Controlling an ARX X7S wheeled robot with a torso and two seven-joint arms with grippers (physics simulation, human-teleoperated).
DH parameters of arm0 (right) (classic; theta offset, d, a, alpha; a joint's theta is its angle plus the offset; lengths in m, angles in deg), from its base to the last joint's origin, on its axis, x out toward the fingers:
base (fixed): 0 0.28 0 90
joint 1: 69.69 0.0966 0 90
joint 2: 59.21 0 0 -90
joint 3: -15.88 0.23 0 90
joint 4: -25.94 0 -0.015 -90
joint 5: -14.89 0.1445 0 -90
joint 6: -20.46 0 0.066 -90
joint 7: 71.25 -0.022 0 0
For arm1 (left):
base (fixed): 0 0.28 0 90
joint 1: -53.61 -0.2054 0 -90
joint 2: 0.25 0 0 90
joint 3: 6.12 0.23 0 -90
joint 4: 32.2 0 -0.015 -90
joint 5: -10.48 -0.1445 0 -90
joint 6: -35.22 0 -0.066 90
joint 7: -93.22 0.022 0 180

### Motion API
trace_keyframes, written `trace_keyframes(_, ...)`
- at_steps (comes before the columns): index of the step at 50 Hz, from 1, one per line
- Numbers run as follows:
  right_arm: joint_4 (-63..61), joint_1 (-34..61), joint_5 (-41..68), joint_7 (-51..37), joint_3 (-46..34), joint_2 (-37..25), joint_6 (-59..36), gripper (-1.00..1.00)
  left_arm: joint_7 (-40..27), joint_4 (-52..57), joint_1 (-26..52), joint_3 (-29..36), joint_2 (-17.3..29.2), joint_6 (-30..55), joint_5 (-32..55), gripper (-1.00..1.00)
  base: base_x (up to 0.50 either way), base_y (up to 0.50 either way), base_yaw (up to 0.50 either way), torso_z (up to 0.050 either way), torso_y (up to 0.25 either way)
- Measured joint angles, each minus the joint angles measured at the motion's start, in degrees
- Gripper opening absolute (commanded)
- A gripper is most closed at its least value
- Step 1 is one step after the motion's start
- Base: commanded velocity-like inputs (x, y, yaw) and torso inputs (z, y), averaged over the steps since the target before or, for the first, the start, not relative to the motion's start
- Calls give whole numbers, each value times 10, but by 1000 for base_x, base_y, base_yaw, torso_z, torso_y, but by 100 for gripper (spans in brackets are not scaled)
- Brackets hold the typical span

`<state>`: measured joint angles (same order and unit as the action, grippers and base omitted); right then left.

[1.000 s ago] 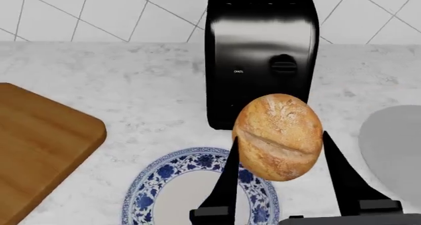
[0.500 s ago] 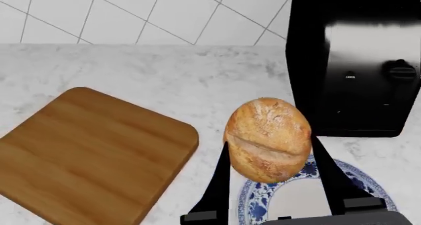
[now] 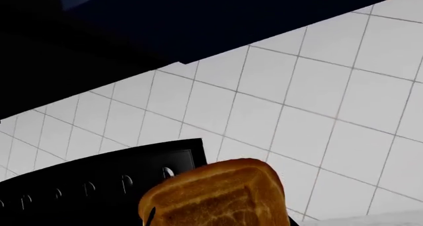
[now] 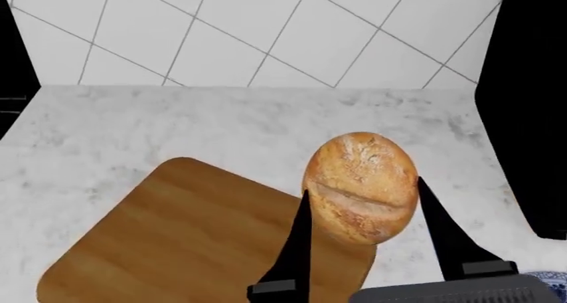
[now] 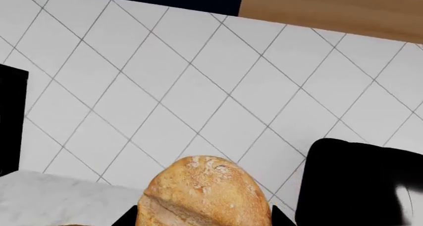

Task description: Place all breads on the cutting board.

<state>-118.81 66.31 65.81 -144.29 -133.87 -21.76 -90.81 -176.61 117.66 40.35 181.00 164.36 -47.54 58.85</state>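
The right gripper has its jaws pinching the round roll, lifted above the right corner of the cutting board, which lies bare on the marble tabletop. The left jaws grip the small loaf. Neither bread is placed yet.

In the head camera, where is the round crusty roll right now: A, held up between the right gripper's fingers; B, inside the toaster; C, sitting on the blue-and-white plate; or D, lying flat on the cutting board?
A: the round crusty roll sits clamped between the right gripper fingers, raised near the right edge of the cutting board, not resting on it.
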Motion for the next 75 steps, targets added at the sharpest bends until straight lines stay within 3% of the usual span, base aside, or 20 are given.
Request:
trace_keyframes(12,8,-2,11,5,8,-7,16,-100,1,0,-4,-22,-40,37,29,-100,317,47,0,0,1)
trace_keyframes(24,11,-4,23,13,14,-16,29,-100,5,0,39,46,-96,21,67,-100,83,22,0,0,1)
trace_keyframes(37,29,-13,34,34,20,-26,55,-100,93,-47,59,104,-173,-19,159,-100,0,0,0,1,1)
trace_keyframes(48,44,-13,36,40,18,-22,52,-100,177,-136,72,109,-211,-44,239,-100,0,0,0,0,0)
trace_keyframes(75,57,-10,43,44,18,-15,44,-100,260,-242,15,123,-236,-88,265,-100,0,0,0,0,1)
